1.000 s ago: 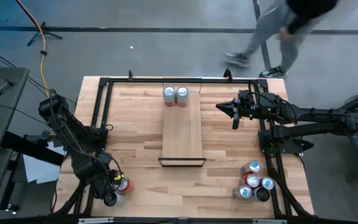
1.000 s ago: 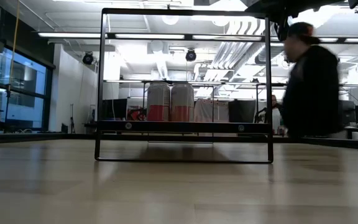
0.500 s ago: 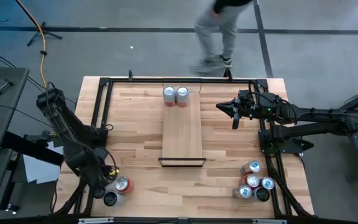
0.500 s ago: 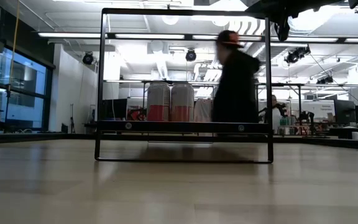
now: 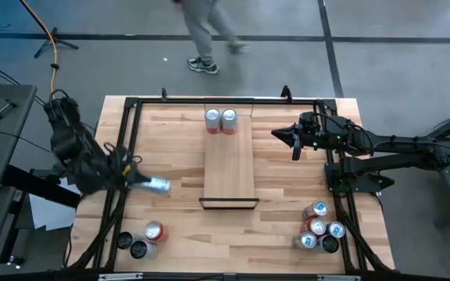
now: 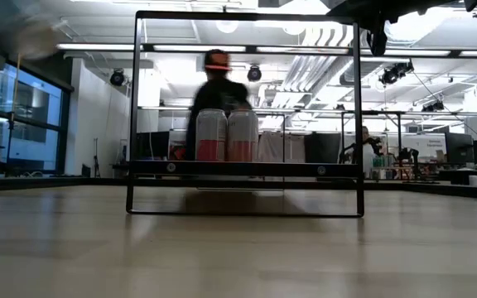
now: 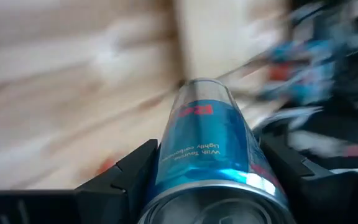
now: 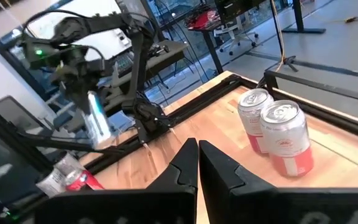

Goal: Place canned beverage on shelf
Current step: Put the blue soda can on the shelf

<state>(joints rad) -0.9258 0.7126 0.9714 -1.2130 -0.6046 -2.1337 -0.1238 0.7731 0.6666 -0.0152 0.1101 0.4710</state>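
Overhead, table-level, 2 wrist views.

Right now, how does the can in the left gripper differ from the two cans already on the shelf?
The blue can is silver and blue; the shelf cans are white and red. The blue can is held off the table by the left gripper, tipped on its side; the shelf cans stand upright, side by side, at the shelf's far end. The blue can looks slimmer than the shelf cans.

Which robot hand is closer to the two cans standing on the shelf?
Right. The right gripper hangs shut just beside the shelf, near the two cans. The left gripper is farther away, over the table's left side, holding a blue can.
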